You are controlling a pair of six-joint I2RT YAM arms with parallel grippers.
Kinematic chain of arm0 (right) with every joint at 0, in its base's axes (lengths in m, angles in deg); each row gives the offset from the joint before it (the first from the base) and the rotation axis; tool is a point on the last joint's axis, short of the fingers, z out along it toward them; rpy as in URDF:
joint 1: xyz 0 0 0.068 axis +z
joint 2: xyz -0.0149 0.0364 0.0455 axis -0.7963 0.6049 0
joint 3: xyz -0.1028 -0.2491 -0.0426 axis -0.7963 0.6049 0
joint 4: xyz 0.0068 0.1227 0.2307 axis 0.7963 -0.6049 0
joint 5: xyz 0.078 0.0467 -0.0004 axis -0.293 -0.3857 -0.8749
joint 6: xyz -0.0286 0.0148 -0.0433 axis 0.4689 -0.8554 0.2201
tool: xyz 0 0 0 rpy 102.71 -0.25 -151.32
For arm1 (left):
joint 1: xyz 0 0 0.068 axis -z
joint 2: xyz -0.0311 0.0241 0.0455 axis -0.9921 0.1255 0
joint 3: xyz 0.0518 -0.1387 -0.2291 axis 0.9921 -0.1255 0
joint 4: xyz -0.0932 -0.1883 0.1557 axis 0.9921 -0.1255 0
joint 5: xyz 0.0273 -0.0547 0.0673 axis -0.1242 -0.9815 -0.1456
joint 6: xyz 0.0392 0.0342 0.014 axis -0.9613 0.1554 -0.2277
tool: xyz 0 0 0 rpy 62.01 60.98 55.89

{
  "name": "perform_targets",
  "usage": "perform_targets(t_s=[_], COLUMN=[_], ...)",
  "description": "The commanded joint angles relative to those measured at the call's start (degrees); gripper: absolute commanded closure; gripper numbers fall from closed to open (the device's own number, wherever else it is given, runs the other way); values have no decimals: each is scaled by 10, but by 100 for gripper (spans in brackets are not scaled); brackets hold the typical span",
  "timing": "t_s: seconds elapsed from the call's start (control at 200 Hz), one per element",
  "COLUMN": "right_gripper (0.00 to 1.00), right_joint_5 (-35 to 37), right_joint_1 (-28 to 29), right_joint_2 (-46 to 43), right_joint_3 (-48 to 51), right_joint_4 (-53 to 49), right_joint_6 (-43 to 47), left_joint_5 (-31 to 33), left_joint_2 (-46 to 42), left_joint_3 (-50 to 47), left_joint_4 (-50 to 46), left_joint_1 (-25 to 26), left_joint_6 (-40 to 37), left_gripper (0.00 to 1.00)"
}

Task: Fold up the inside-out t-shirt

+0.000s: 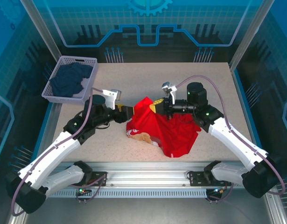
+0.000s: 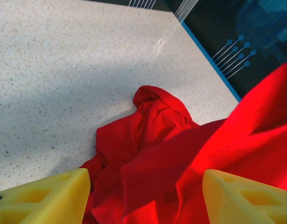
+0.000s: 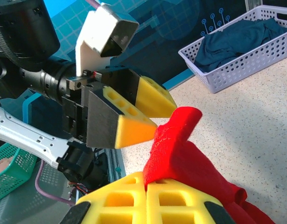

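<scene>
The inside-out t-shirt [image 1: 169,133] lies crumpled in a red heap at the middle of the counter [image 1: 148,77], with one fold raised at its far edge. A lavender basket [image 1: 80,60] (a dark navy garment [image 1: 68,80] inside) sits at the far left corner. The right gripper [image 3: 145,183] has its jaws pinched on that raised fold. The left gripper [image 3: 164,119] has its jaws apart, just beside the cloth.

Bright, even overhead light w/ soft shadows; wrist-cam foreground poss. slightly blurred.
</scene>
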Motion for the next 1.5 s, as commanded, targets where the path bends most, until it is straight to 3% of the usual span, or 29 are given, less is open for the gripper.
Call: perform_targets(t_s=[0.0, 0.175, 0.28, 0.44, 0.55, 0.615, 0.72, 0.81, 0.975, 1.176, 1.496], right_gripper=[100, 100, 100, 100, 100, 100, 100, 98, 91, 83, 63], right_joint_5=[-12, -13, -16, -17, -18, -6, 98, 160, 194, 213, 252], right_joint_1=[-13, -20, -21, -24, -33, -41, -39, -26, 12, 33, 74], right_joint_2=[-4, -3, -4, -15, -27, -38, -51, -56, -48, -33, -71], right_joint_3=[-13, -16, -17, -9, 1, 9, 12, 32, 55, 77, 78], right_joint_4=[-1, -3, -2, -2, -12, -30, -111, -120, -84, -83, -133], right_joint_6=[2, 6, 6, 11, 24, 39, 91, 100, 112, 122, 189], left_joint_5=[-21, -44, -32, -39, -39, -33, -45, -70, -105, -102, -83], left_joint_2=[22, 23, 43, 77, 78, 61, 6, -40, -58, -49, -19], left_joint_3=[-4, -28, -29, -15, -2, 3, 2, -6, 12, 35, 65], left_joint_4=[10, 42, 44, 61, 64, 52, 38, 52, 45, 20, -14], left_joint_1=[3, 3, 2, 2, 0, -2, -3, -4, -4, -4, -4], left_joint_6=[-21, -20, -20, -20, -16, -16, -6, 9, 12, 1, 11], left_gripper=[31, 27, 32, 59, 88, 100, 100, 100, 100, 100, 100])
